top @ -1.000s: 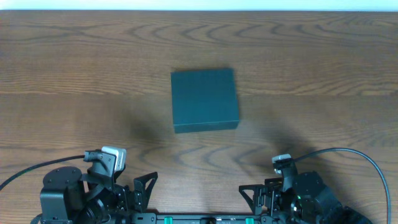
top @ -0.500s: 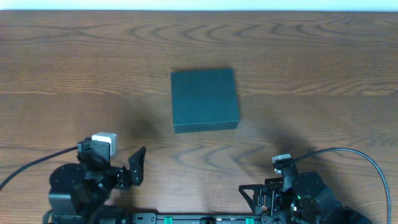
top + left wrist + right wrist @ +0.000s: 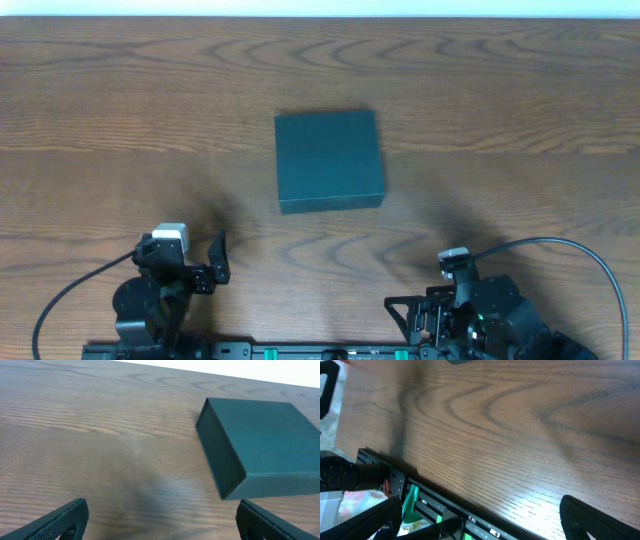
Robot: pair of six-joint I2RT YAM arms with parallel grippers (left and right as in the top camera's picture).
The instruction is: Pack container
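Observation:
The container [image 3: 329, 160] is a dark teal-black square box, lid shut, flat on the wooden table at mid-centre. In the left wrist view it [image 3: 265, 445] lies ahead and to the right. My left gripper [image 3: 212, 262] is open and empty, low over the table near the front left, well short of the box; its fingertips [image 3: 60, 520] stand wide apart. My right gripper [image 3: 405, 312] is open and empty at the front edge, right of centre, with its fingers [image 3: 600, 520] spread over the table's rim.
A black mounting rail with green clips [image 3: 410, 502] runs along the table's front edge. Cables [image 3: 590, 260] loop from both arm bases. A white strip [image 3: 320, 8] borders the table's far edge.
My left arm has swung out from the front edge and turned, so its gripper now points up the table toward the box. The right arm and the box have not moved.

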